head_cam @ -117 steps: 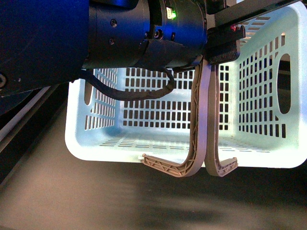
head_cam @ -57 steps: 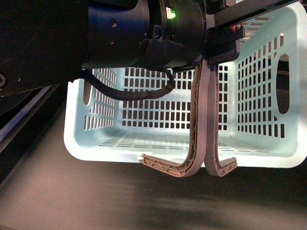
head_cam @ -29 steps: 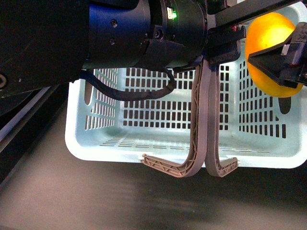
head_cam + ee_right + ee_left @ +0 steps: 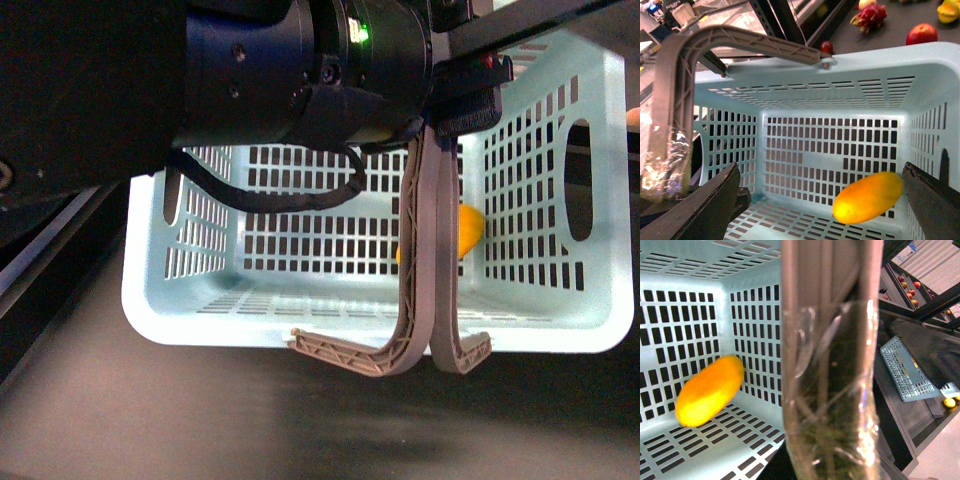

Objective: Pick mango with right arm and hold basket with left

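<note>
light: front foreground dim, basket [image 4: 180,322] glowing | blur: mango [image 4: 710,390] smeared | glare: tape [image 4: 807,345]

The basket [image 4: 200,325] is seen to be pale turquoise, its walls and floor patterned with regular rows of dark rectangular slots. The left gripper's two fingers [image 4: 420,250] are coloured grey-brown with a ribbed lattice, one being wrapped in clear, glossy, crinkled tape [image 4: 830,365]. The mango [image 4: 867,197] is coloured a smooth yellow-orange, shaded from orange at one end to yellow at the other. The left arm [image 4: 250,70] and its cable [image 4: 260,197] are finished in black, broken by a small green light [image 4: 357,32], and a red apple [image 4: 921,34] is shown on a dark surface [image 4: 900,20].
</note>
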### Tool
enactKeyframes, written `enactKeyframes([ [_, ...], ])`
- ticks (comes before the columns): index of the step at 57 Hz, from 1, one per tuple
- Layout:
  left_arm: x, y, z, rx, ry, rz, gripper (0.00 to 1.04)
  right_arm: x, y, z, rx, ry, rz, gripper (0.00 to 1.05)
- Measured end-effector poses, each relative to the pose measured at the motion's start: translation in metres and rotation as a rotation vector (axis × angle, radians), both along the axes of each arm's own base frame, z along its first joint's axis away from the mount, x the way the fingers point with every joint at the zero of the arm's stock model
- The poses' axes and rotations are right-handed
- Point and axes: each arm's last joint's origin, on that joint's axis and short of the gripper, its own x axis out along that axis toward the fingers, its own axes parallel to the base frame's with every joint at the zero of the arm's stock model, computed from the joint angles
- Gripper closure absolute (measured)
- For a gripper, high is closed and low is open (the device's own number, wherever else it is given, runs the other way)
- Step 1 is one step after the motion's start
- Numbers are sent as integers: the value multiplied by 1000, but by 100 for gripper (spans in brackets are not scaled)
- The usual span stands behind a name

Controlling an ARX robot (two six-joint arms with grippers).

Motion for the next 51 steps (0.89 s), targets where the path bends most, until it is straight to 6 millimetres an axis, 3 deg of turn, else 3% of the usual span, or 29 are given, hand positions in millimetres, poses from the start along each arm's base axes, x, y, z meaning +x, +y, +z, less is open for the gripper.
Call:
enactKeyframes([
  [9,1,1,0,2,-4,0,99,-22,-13,21,-8,-67,-70,8],
  [20,0,1,0,-1,0,-5,99,-57,-33,31,-12,-96,-180,8],
  [38,0,1,0,-2,0,-6,99,-114,-44,20,-37,-57,-325,8],
  [51,1,1,0,-1,-1,-4,99,-122,-44,16,-51,-53,-350,8],
])
